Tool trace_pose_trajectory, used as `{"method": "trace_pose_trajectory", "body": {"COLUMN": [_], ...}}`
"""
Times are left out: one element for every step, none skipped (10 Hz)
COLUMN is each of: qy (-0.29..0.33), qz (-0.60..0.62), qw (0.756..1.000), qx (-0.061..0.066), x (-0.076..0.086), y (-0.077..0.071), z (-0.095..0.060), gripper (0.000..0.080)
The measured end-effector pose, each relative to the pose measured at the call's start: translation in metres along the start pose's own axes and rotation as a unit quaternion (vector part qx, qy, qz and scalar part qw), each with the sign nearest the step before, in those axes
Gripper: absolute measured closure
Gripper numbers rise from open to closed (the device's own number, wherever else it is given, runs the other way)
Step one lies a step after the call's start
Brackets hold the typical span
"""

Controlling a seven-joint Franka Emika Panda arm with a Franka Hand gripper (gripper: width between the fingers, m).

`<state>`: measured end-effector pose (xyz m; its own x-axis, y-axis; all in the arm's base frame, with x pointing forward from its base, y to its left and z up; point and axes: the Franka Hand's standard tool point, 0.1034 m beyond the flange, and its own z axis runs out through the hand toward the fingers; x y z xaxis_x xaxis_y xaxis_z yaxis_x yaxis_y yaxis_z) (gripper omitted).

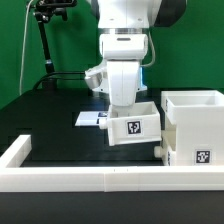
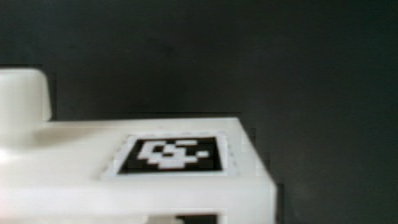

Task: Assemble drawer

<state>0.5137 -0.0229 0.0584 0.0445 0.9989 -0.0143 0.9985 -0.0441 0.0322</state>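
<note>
White, rounded arm [image 1: 128,40]; black joint band; boxy wrist

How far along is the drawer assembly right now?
Done: one tray is in the shell's bottom slot; the shell stands at the exterior view's right. In hand: one tray sits under the hand, beside the shell; it is gripped. Left: sliding this tray in. The other tray is already in.

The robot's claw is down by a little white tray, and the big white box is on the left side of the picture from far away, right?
Not quite. In the exterior view the big white box stands on the right side, not the left. The rest is right: the robot's claw is down by the little white tray.
</note>
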Motion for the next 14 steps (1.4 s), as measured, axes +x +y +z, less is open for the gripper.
{"method": "trace_pose_trajectory", "body": {"qy": [-0.001,0.0,-0.001,-0.001,-0.001,-0.001,-0.001,-0.001,0.0,0.001,0.001,0.002,0.002,0.002], "qz": [0.004,0.004,0.003,0.003,0.004,0.005,0.005,0.007,0.013,0.012,0.013,0.012,0.013,0.012], "qw": [1.0,1.0,1.0,1.0,1.0,1.0,1.0,1.0,1.0,1.0,1.0,1.0,1.0,1.0], "qx": [0.0,0.001,0.001,0.002,0.002,0.003,0.003,0.002,0.001,0.001,0.002,0.002,0.002,0.005], "x": [0.0,0.001,0.001,0.001,0.0,-0.001,-0.001,0.002,0.008,0.012,0.014,0.016,0.017,0.019], "y": [0.0,0.0,-0.001,-0.001,-0.001,-0.002,-0.002,-0.002,0.0,0.0,0.0,0.001,0.003,0.004], "z": [0.0,0.001,0.002,0.002,0.002,0.003,0.003,0.003,0.002,0.002,0.003,0.004,0.005,0.006], "gripper": [0.0755,0.0755,0.0755,0.0755,0.0755,0.0755,0.0755,0.0755,0.0755,0.0755,0.0755,0.0755,0.0755,0.0755]}}
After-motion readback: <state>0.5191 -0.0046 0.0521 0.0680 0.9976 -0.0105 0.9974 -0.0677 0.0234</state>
